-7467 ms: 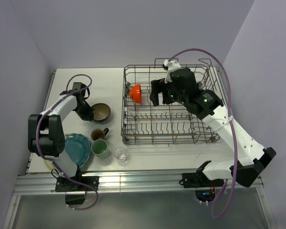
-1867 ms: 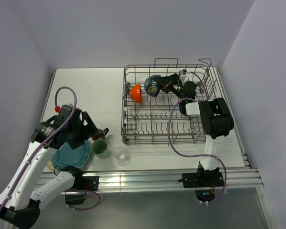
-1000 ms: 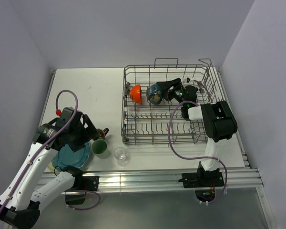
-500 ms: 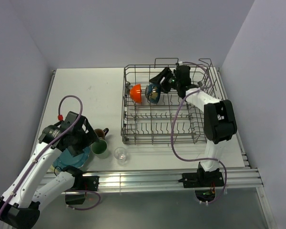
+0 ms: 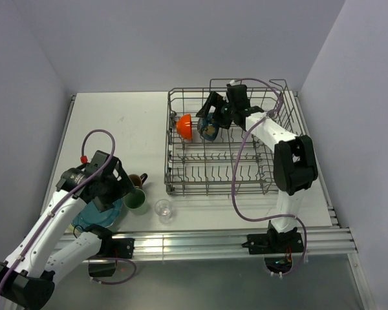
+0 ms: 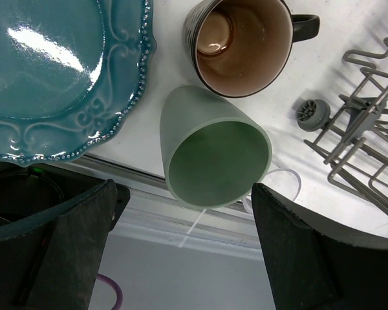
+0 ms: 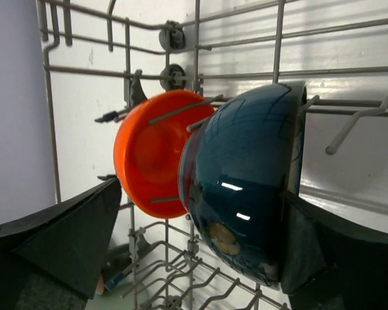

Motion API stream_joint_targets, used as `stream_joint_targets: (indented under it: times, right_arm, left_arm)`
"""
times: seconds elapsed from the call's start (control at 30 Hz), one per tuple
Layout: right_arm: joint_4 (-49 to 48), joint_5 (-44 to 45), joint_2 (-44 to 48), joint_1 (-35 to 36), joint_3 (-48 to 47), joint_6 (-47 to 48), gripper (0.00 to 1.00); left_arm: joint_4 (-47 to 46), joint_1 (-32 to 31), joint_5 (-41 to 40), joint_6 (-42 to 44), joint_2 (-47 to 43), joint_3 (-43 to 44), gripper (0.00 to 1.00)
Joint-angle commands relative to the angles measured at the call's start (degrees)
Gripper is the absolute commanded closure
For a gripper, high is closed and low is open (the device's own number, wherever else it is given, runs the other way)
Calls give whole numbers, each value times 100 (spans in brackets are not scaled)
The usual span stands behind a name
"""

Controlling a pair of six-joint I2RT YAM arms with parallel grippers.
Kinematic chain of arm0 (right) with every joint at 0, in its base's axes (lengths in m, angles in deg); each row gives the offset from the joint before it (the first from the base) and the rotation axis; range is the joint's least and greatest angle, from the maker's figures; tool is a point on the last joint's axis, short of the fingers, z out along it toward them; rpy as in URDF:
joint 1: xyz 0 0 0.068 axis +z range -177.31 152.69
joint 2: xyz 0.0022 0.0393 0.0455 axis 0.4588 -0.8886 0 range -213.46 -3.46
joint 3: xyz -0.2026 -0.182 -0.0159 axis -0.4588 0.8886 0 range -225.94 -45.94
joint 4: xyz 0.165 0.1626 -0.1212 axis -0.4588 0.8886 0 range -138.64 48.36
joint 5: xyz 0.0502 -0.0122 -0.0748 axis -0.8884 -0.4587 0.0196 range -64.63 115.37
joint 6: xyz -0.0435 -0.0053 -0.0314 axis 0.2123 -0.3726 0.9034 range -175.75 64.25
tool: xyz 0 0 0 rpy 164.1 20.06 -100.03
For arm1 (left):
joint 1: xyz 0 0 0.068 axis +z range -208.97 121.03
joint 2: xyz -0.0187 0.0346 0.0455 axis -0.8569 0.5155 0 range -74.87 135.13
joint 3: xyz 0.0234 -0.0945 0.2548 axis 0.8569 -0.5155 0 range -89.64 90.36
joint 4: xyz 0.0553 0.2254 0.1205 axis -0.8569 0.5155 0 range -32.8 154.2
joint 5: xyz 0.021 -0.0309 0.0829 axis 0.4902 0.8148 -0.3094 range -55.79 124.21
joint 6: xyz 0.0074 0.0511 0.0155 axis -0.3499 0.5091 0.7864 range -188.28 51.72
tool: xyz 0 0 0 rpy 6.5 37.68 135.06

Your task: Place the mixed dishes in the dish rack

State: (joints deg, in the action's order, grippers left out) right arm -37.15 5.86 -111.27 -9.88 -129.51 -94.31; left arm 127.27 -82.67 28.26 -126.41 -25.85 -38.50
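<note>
Your left gripper (image 6: 187, 194) hangs over the pale green mug (image 6: 213, 152) with its fingers (image 6: 58, 252) spread wide. One dark pad sits in the lower left of the wrist view and the other in the lower right. The mug's open mouth faces the camera between them, and neither pad touches it. The mug stands on the table (image 5: 116, 123), right against the dark brown mug (image 6: 242, 45) above it in the frame. The teal scalloped plate (image 6: 52, 71) fills the upper left. A corner of the dish rack (image 6: 368, 110) shows at the right edge, and the rim of the small clear glass (image 6: 281, 177) peeks out behind the green mug.

In the overhead view this cluster lies at lower left, with the glass (image 5: 163, 208) just right of the green mug (image 5: 136, 200).

Your right gripper (image 7: 200, 194) is inside the dish rack (image 5: 174, 187), at upper centre of the overhead view. Its fingers (image 7: 64, 239) are parted on either side of the blue bowl (image 7: 246, 181), not clamped on it. The bowl stands on edge among the tines, its dark outside towards the camera. The lower-right pad sits close by its rim, though you cannot tell whether they touch. The orange bowl (image 7: 152, 152) stands on edge just to the left.
</note>
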Motion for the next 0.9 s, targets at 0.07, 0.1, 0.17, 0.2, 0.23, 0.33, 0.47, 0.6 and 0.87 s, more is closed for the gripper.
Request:
stream_joint_targets:
  times: [0.07, 0.1, 0.17, 0.2, 0.23, 0.33, 0.47, 0.6, 0.87]
  right_arm:
    - [-180, -62, 462, -20, 367, 200, 0]
    - [-234, -88, 532, -64, 455, 183, 0]
    - [-287, -97, 603, -108, 587, 288, 0]
    - [-270, -71, 673, -117, 596, 358, 0]
    - [-217, -10, 708, -117, 561, 498, 0]
    - [134, 359, 761, -143, 377, 770, 0]
    - [354, 702, 893, -214, 350, 947, 0]
    - [486, 878, 1068, -328, 377, 1000, 0]
    - [758, 1352, 1798, -381, 508, 1264, 0]
  left_arm:
    - [-186, -12, -143, 82, 99, -7, 8]
    - [-195, -11, -134, 82, 100, -16, 8]
    - [-221, -20, -125, 82, 108, -33, 8]
    - [-221, -12, -125, 91, 108, -59, 8]
    - [-221, -11, -125, 91, 108, -77, 8]
    - [-239, -20, -151, 109, 117, -139, 8]
    - [-300, -20, -187, 117, 161, -218, 7]
    - [-431, -20, -283, 188, 310, -288, 8]
    - [-625, -20, -292, 258, 513, -543, 22]
